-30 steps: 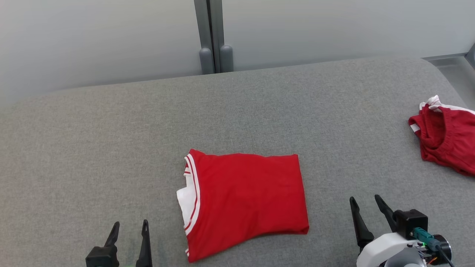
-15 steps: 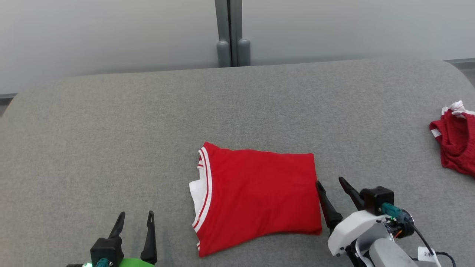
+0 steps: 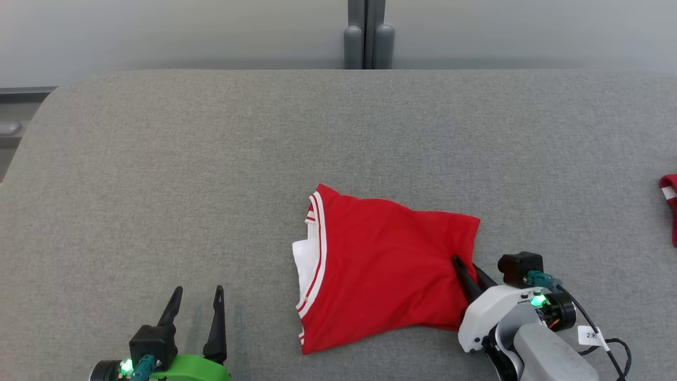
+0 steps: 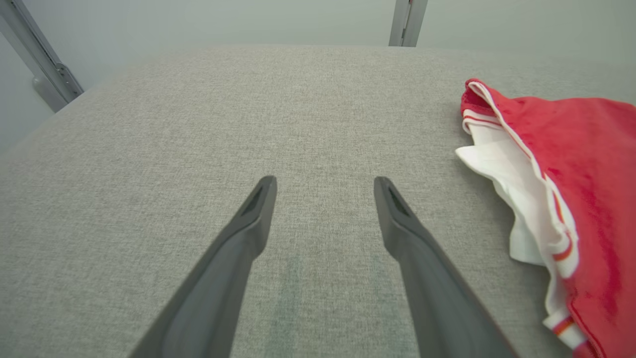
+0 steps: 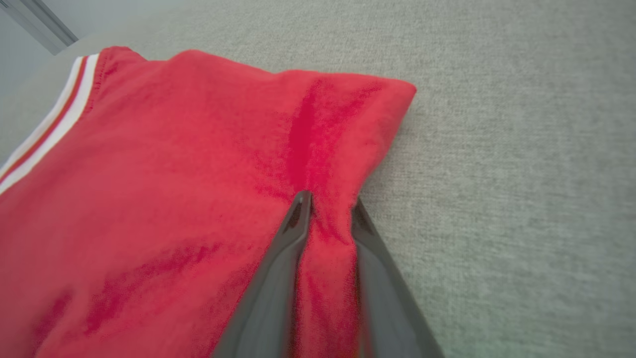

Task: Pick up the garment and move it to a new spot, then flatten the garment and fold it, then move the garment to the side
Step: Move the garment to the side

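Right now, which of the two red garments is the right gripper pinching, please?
The folded red garment with white trim, at the centre: the right gripper is shut on its edge. The other red cloth lies far right.

The garment (image 3: 386, 270) is solid red, its left edge trimmed with two white stripes and a plain white layer showing beside them. The padded surface (image 3: 211, 159) is an even flecked grey; the cloth (image 3: 670, 222) at the right edge is red with a white band. The left gripper (image 3: 199, 288) — dark fingers, green housing; the right gripper (image 3: 465, 263) — dark fingers, white housing, green lamp lit.
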You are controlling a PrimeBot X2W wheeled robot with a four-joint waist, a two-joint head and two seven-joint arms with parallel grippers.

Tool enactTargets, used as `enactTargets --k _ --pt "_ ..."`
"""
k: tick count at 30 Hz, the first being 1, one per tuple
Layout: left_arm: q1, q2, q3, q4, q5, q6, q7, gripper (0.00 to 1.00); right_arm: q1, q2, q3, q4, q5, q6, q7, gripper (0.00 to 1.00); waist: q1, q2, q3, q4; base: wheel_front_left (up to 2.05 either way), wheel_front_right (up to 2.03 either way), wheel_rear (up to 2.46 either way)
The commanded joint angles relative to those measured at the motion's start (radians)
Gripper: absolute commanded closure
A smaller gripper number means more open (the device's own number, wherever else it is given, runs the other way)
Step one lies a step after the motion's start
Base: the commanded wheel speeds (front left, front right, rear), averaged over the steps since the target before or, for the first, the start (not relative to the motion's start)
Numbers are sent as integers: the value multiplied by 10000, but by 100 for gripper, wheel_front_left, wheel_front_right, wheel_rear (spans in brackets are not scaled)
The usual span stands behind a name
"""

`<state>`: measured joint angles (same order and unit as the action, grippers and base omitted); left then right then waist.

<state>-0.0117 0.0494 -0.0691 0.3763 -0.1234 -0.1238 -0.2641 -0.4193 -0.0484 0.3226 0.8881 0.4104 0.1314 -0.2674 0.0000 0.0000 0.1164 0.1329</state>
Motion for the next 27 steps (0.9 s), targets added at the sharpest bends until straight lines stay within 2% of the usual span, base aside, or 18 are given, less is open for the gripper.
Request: enactTargets --k 1,4,9,15,19,24,27 --pt "-135 40 27 -53 -83 -30 10 0 204 -78 -167 90 -127 -21 61 100 0 0 -51 -365 0 0 0" --pt "-57 37 28 -113 -223 -51 10 0 434 -126 -661 10 -499 -31 48 100 0 0 -140 -979 0 0 0" --pt "148 40 -256 -369 -295 -62 10 0 810 -114 -1381 -280 -1097 -33 49 100 0 0 -164 -2524 0 0 0" --pt "96 40 -662 -564 -287 -72 10 0 1131 -82 -1867 -680 -1510 -30 48 100 0 0 -72 -4443 0 0 0" --pt "30 42 -837 -641 -321 -76 10 0 1250 -65 -1985 -946 -1685 -22 37 100 0 0 39 -5484 0 0 0" --pt "-91 43 -1052 -703 -245 -82 10 0 1377 -48 -2110 -1289 -1851 -21 37 100 0 0 202 -6275 0 0 0" --pt "-185 45 -1120 -701 -144 -83 10 0 1351 -45 -2262 -1474 -1927 -19 35 100 0 0 368 -6410 0 0 0"
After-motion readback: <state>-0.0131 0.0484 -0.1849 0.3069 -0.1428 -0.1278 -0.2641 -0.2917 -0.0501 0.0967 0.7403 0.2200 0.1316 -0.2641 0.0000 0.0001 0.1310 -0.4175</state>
